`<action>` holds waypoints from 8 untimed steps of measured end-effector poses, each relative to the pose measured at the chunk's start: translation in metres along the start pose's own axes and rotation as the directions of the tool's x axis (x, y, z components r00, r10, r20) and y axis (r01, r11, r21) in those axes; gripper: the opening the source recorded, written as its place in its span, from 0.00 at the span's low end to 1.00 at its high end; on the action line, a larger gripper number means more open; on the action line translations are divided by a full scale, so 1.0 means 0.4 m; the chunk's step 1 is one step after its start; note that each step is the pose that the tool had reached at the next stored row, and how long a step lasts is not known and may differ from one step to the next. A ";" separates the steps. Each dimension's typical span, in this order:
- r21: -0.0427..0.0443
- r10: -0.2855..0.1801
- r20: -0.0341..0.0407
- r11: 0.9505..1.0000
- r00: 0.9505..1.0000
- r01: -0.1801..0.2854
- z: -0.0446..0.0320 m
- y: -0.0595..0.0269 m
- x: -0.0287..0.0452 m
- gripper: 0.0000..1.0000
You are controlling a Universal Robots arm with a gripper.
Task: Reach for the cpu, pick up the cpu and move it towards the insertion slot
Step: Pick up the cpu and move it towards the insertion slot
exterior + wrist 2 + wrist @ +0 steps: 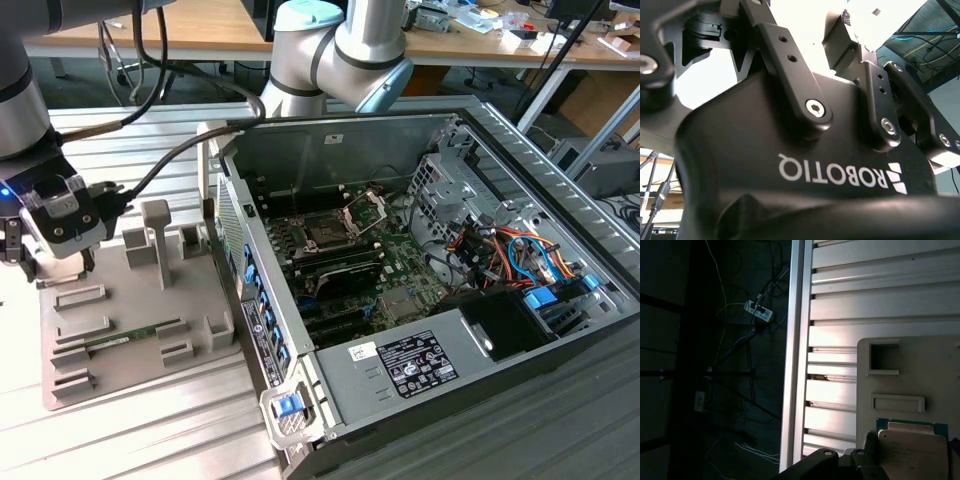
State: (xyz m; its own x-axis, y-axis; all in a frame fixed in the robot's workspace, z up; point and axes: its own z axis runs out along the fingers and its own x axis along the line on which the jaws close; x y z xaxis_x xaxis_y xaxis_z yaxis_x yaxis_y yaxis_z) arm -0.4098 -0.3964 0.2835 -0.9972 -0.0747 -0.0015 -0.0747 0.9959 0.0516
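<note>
Black-and-silver gripper (55,262) above the pale grey moulded plastic tray (130,375), over its corner on the exterior view's left. Open or closed: part open. Held between the gripper's fingers, above that tray, close by the gripper's black body in the first wrist view: small square cpu (912,452), pale metal top, green edge. Nearer the tray's middle, a long thin green memory stick (135,337). Just beside the tray, on the exterior view's right, an open grey metal computer case (500,160); inside it, well apart from the tray, the dark square insertion slot (325,235) with silver hinged frame.

Tool (25,265) low, pointing downward
</note>
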 end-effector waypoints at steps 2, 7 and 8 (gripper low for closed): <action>0.000 0.000 0.000 1.000 1.000 0.000 -0.003 0.000 0.000 0.55; 0.000 0.000 0.000 1.000 1.000 0.000 -0.010 0.000 -0.001 0.55; 0.000 0.000 0.000 1.000 1.000 0.000 -0.011 0.000 -0.001 0.55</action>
State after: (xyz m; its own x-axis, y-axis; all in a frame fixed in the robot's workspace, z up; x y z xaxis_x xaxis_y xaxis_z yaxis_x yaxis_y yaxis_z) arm -0.4095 -0.3964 0.2880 -0.9972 -0.0748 -0.0016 -0.0747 0.9959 0.0516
